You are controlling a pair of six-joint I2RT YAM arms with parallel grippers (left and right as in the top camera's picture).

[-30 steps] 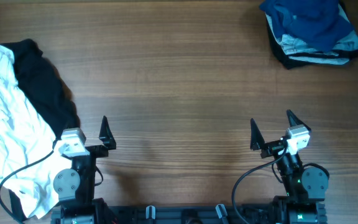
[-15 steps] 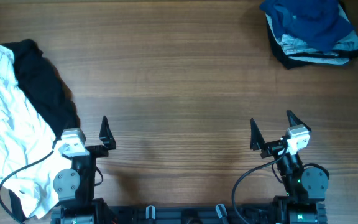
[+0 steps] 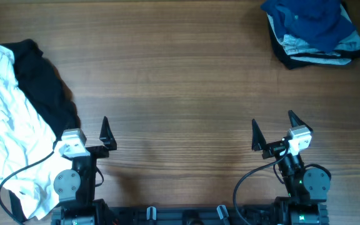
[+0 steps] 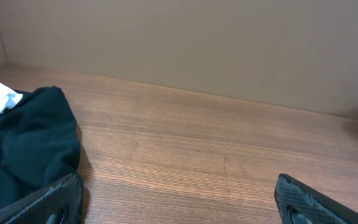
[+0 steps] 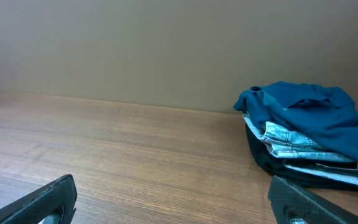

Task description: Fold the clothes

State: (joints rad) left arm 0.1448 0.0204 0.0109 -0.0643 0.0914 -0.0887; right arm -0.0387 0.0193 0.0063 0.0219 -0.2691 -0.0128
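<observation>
Clothes heap [image 3: 11, 137] unfolded — nothing grasped
Left fingers [image 3: 105, 131] and right fingers [image 3: 255, 136] gape, empty; next, pinch an edge just beside left fingers.

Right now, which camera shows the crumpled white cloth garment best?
Overhead: the crumpled white cloth garment shows nearly whole, beside the black garment. The left wrist camera catches only a white sliver at its frame edge; the right wrist camera shows none of it.

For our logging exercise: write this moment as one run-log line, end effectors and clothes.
left end effector: open, empty | right end effector: open, empty | white and black garments: unfolded, left | stack: folded, far right
</observation>
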